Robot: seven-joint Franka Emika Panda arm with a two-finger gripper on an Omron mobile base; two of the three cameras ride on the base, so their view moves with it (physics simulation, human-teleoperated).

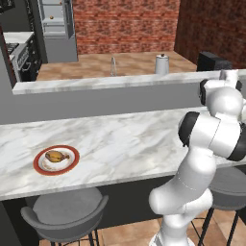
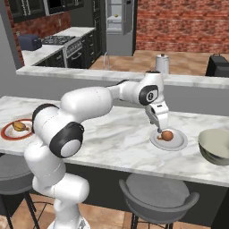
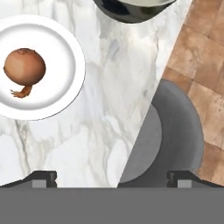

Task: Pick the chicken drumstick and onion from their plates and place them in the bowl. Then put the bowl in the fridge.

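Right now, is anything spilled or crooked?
Nothing stands out. The onion sits on its white plate, the drumstick on its red-rimmed plate, and the bowl stands upright.

A white marble counter (image 2: 112,134) has grey round stools (image 2: 156,197) tucked under its near edge. Behind it, a raised marble ledge (image 1: 110,82) carries a silver kettle (image 2: 162,64), a toaster (image 2: 30,42) sits beside a stove (image 2: 67,42), and a red brick wall (image 1: 125,24) closes the room.

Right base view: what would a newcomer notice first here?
The white arm stretches across the marble counter, its open fingers just above the brown onion on a white plate. At the far left, the chicken drumstick lies on a red-rimmed plate; the bowl sits at the right.
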